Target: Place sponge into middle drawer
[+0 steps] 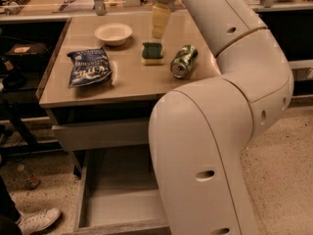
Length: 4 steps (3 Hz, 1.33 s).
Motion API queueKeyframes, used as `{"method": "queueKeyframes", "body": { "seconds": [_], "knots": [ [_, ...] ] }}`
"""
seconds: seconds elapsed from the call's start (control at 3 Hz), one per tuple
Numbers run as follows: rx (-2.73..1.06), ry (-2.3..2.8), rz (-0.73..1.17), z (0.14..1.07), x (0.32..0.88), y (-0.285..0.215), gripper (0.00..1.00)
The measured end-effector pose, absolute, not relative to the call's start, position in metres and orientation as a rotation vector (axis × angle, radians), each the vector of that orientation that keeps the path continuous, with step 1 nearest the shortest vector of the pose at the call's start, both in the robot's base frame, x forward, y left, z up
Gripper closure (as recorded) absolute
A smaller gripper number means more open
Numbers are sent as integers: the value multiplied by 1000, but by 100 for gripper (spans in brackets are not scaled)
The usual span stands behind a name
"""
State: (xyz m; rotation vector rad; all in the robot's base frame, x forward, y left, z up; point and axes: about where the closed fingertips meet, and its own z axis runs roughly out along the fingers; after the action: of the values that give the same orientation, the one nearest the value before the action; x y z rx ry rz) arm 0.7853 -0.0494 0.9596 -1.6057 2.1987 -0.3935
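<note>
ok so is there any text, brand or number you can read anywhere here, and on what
blue chip bag: white lettering, too blurred to read.
crushed green can: markings too blurred to read.
sponge, bowl, open drawer, and the gripper just behind the sponge: no text visible.

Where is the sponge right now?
In the camera view the sponge sits on the table, just left of the can; the gripper hangs right behind it.

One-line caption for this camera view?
Tool hangs over the table beyond the sponge; middle drawer open below.
</note>
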Motion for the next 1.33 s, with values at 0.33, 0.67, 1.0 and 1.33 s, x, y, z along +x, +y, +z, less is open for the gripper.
{"method": "queueKeyframes", "body": {
  "seconds": [0.33, 0.67, 1.0, 1.33],
  "knots": [
    [-1606, 2199, -393, 960, 785, -49, 0],
    [-1641, 2175, -371, 940, 797, -33, 0],
    [-1667, 2180, -351, 915, 808, -23, 0],
    [-1686, 2205, -338, 890, 817, -19, 0]
  ]
}}
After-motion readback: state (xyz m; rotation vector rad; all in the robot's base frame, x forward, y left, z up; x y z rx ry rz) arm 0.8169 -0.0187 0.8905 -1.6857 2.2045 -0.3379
